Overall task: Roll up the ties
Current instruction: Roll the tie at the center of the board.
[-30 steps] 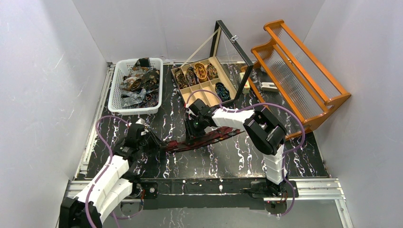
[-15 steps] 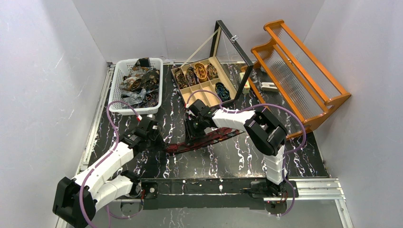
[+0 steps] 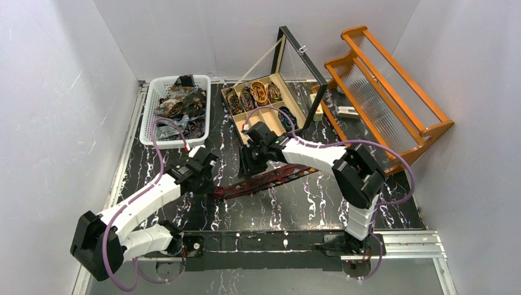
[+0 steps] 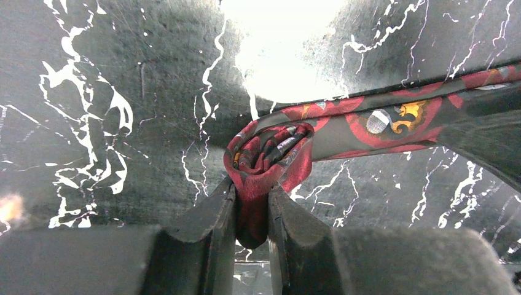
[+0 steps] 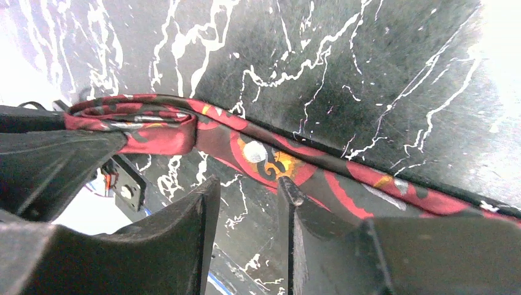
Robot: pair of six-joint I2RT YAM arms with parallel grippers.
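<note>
White basket (image 3: pixel 172 144) holds loose ties (image 3: pixel 178 106); wooden box (image 3: pixel 262 126) holds coils (image 3: pixel 260 92).

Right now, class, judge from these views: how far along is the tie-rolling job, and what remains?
Done: rolled ties sit in the compartment box. In hand: the left end effector pinches the red tie at its small coiled end; the right end effector hangs open over the flat strip. Left: finishing this roll, then the loose ties in the white basket.
</note>
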